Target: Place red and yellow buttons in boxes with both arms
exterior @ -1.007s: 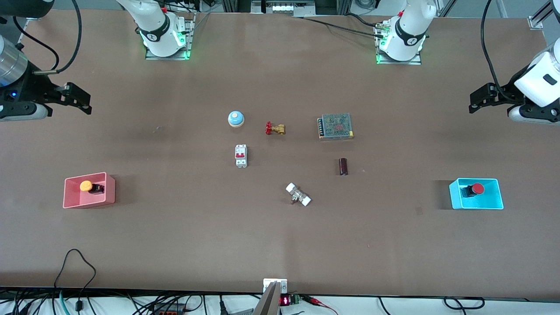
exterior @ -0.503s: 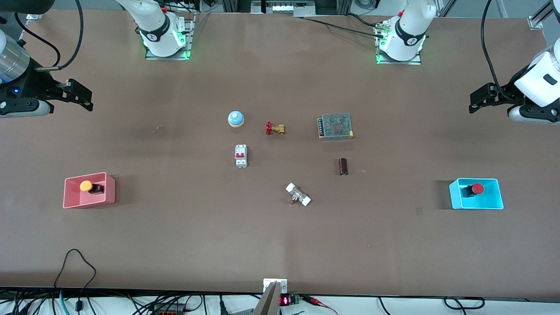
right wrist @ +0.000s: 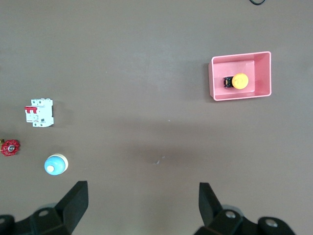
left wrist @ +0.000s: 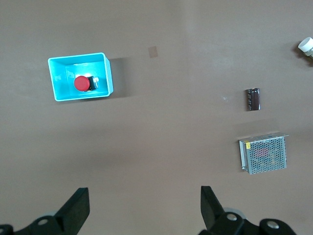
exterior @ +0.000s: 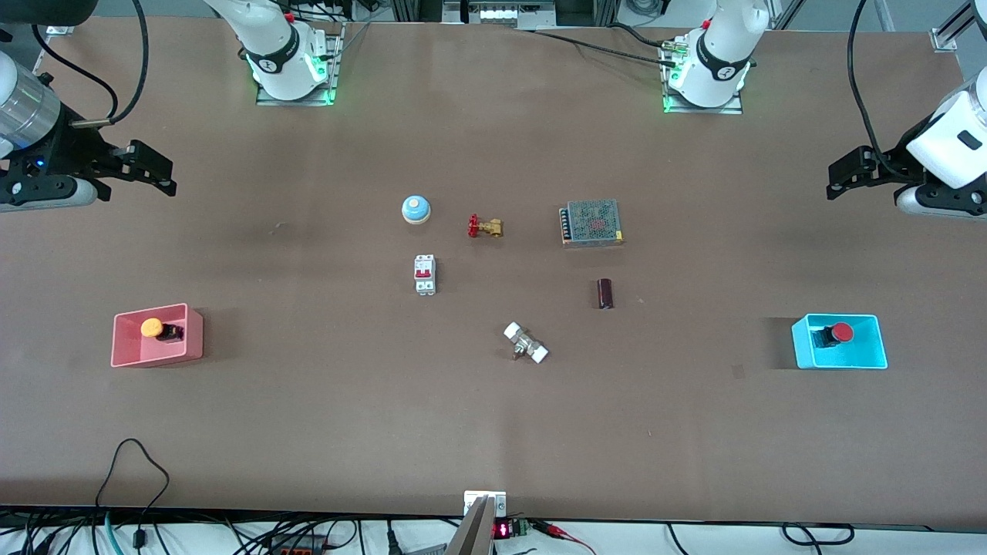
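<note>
Both buttons are home — the yellow button [exterior: 152, 327] stands upright in the pink box [exterior: 123, 351] at the right arm's end of the worktop [exterior: 493, 432], and the red button [exterior: 840, 332] lies in the cyan box [exterior: 875, 356] at the left arm's end. The right pincer [exterior: 150, 166] hangs up in the air over bare worktop at its own end, fingers spread and empty; the left pincer [exterior: 844, 173] hovers over its end just the same, spread with nothing between the fingers. By my reckoning the placing is done and what's in hand is the right arm's move inward, toward mid-table. To do it well, that arm should travel with its fingers apart, keeping high — clear of the box rims and the clutter mid-table: the bell [exterior: 416, 209], the breaker [exterior: 425, 274], the power supply [exterior: 591, 223].
</note>
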Controlling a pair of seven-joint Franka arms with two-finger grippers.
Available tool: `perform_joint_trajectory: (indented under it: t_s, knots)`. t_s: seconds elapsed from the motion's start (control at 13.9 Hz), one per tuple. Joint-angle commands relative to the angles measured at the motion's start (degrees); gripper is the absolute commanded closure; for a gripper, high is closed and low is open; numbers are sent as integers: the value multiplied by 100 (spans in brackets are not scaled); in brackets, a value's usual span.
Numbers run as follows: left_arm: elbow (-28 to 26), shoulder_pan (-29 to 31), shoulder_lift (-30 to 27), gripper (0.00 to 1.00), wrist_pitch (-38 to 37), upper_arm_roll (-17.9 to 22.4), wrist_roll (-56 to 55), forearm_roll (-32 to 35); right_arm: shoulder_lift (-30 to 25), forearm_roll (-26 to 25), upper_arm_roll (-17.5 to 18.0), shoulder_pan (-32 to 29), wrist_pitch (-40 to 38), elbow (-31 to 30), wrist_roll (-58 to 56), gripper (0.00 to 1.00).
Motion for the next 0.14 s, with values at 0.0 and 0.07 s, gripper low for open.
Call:
perform_joint_trajectory:
  t_s: [0.0,0.07]
  knots:
    - [160,-57,70,0,-107,67,32,-78,-15,142,-48,33,-11,-22,81,0]
    - [160,-57,70,0,-107,67,32,-78,-15,134,-48,33,-19,-31,81,0]
